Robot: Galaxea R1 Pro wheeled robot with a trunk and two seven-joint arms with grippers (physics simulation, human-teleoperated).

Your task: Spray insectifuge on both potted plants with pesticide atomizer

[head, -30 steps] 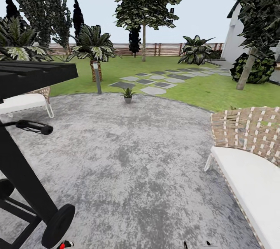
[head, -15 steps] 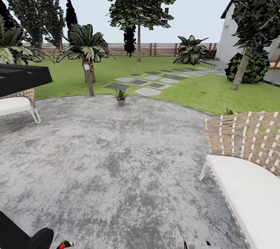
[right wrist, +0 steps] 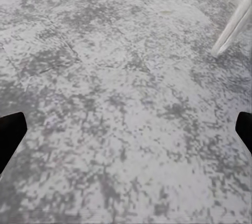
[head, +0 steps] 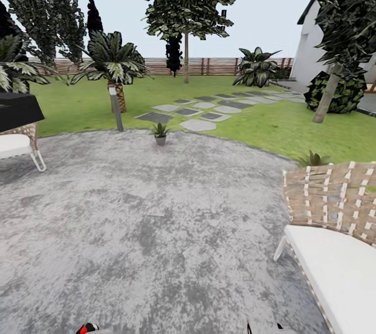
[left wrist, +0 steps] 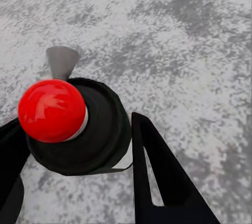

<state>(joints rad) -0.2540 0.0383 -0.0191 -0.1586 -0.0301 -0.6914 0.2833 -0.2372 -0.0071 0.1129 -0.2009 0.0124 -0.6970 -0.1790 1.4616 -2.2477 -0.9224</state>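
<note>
Your view has swung and rolled forward: the black grill [head: 18, 109] has slid off to the left edge, so you are carrying the load across the patio [head: 156, 229] toward the plants. The left gripper [left wrist: 79, 135] is clamped on the pesticide atomizer [left wrist: 79, 124], red cap up between both fingers (right gripper [right wrist: 126, 129] spread wide, holding nothing). One potted plant [head: 160, 133] waits at the patio's far rim, well apart from you

Small potted plant [head: 160, 134] at the grey patio [head: 156, 229] edge, beside lawn [head: 261, 125]
</note>
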